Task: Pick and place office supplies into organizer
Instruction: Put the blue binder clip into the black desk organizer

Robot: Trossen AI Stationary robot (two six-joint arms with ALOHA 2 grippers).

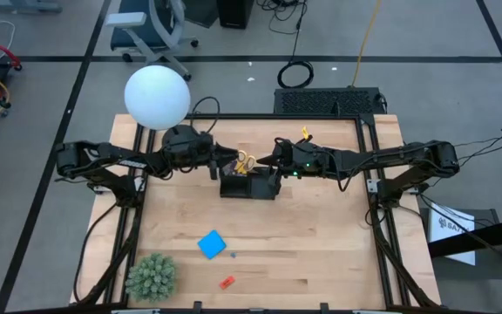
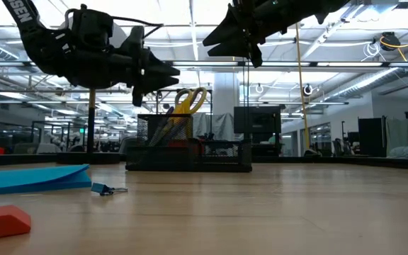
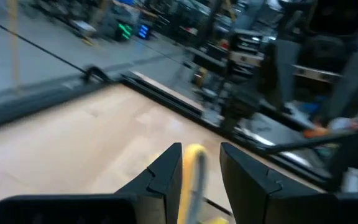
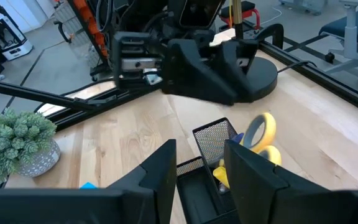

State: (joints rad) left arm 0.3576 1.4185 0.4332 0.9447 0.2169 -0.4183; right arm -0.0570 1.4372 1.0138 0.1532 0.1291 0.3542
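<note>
Nearest the table's front edge lie a small red piece (image 1: 226, 282) and, left of it, a green spiky plant (image 1: 152, 276). Farther in rests the blue square note pad (image 1: 212, 244). At mid-table stands the black mesh desk organizer (image 1: 248, 185), yellow-handled scissors (image 1: 244, 162) upright in its taller section. The left gripper (image 1: 220, 166) hovers beside the handles, fingers parted, gripping nothing. The right gripper (image 1: 271, 160) hangs over the organizer, fingers parted, empty.

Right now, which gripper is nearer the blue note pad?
Left, narrowly. The left gripper hovers at the organizer's left end; the right gripper is above its right end, slightly farther from the blue note pad.
</note>
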